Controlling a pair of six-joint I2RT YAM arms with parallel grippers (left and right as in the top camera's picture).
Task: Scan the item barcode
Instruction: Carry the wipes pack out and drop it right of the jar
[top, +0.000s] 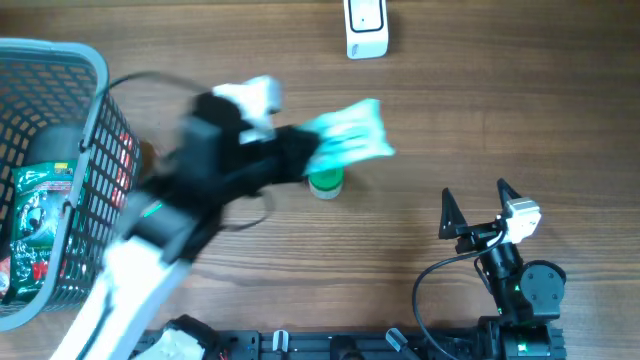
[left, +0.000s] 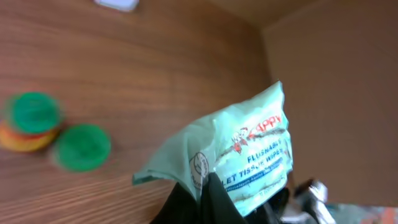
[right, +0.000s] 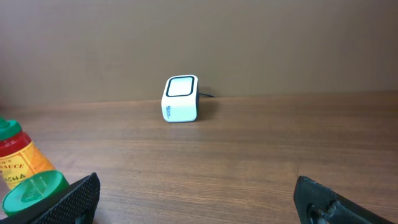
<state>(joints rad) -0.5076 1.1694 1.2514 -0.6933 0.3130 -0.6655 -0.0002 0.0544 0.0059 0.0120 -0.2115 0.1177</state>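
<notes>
The wooden table (top: 500, 120) is carrying a grey basket (top: 90, 60) at the left edge, which is holding further packaged goods. The left gripper (top: 300, 155) is reaching out from beside the basket toward the middle of the table; it is showing blurred overhead, with its jaws clamped on one end of the packet of wipes (top: 350, 135). The packet of wipes (left: 255, 149) is hanging clear of the table, near the middle and well short of the scanner. In my judgement it is a light, soft film pouch that is flexing and crinkling under its own weight, and its glossy skin is likely slippery. A pinch on the sealed end seam is therefore sounder than one on the padded body, and the flat faces are best left uncovered. The printed front is facing the left wrist camera; no barcode is showing in any view. The right gripper (top: 476, 195) is resting near the right edge, jaws spread wide and empty. The scanner (top: 366, 28) is standing at the far edge, window up. Two green-capped bottles (left: 81, 146) are standing below the packet.
</notes>
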